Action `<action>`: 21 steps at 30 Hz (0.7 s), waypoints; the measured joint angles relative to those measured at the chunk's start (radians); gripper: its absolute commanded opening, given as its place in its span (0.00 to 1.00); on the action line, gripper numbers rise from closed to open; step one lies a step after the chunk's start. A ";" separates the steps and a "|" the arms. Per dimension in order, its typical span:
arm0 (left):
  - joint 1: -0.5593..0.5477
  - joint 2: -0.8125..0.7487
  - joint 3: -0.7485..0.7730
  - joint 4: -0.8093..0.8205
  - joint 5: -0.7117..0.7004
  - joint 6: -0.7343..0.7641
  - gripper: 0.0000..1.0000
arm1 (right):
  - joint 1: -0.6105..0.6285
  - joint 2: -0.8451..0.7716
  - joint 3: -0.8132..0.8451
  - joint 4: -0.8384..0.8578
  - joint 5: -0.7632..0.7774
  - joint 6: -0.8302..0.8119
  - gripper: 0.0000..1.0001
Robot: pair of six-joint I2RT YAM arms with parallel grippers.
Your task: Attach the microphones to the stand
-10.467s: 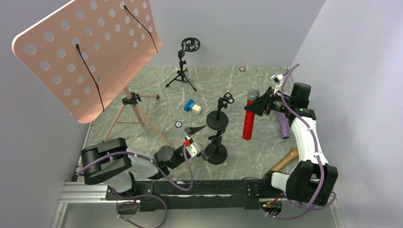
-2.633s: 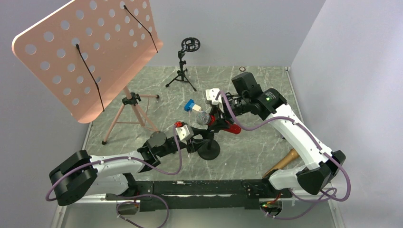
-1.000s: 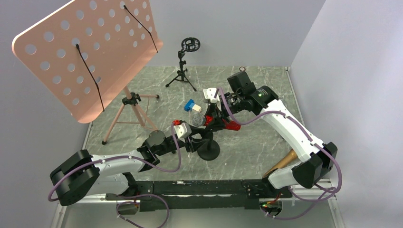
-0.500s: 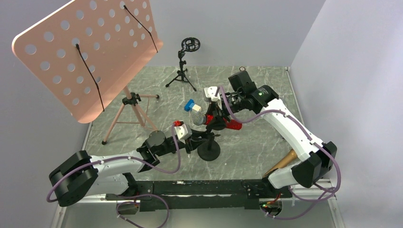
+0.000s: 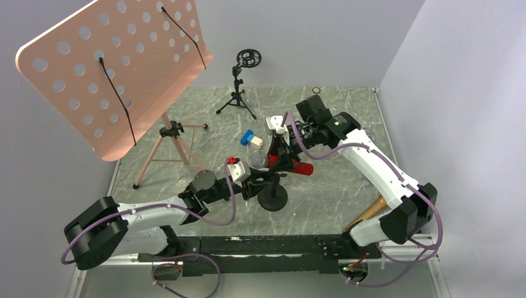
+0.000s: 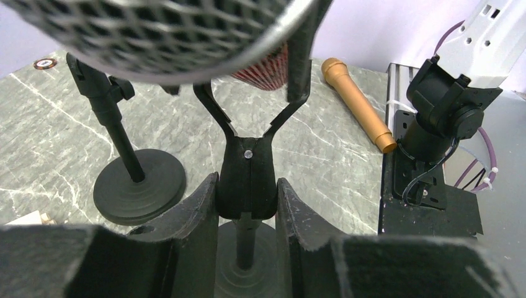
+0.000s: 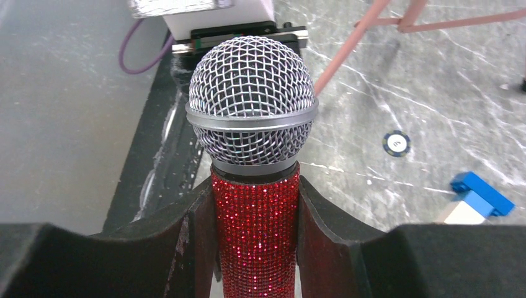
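Red glitter microphone [image 7: 255, 248] lies nearly level in the air, its round silver mesh grille just over the fork of the clip stand [image 5: 273, 198]. Its sequin-like body runs off to the right of that fork.

The table [image 5: 335, 186] is grey stone-look with pale veins. A pink music-stand plate [image 5: 118, 68], flat and punched with round holes, stands on thin pink legs well back-left of the clip stand. The clip stand itself is a black rod on a round disc base, topped by a forked plastic clip. A second black disc-based stand [image 6: 139, 186] is just beside it.

The left gripper [image 6: 246, 183] has its dark jaws closed on the clip's neck. The right gripper [image 7: 255, 183] has its jaws clamped on the red body just below the grille. The gold microphone [image 6: 355, 99], smooth and tapered, lies flat on the table well right of the clip stand.

Ten seconds earlier the red microphone was held upright, well right of the clip stand, and the left gripper was off the clip.
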 measured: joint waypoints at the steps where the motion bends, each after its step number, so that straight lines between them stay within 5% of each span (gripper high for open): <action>1: 0.000 0.000 0.000 0.000 0.000 0.000 0.06 | 0.000 0.000 -0.007 -0.001 -0.015 -0.001 0.08; 17: 0.004 0.020 0.011 0.012 0.004 -0.019 0.04 | 0.011 0.005 -0.113 0.154 -0.101 0.075 0.10; 21: 0.005 0.022 0.011 0.014 0.003 -0.027 0.20 | 0.011 0.011 -0.118 0.165 -0.115 0.078 0.13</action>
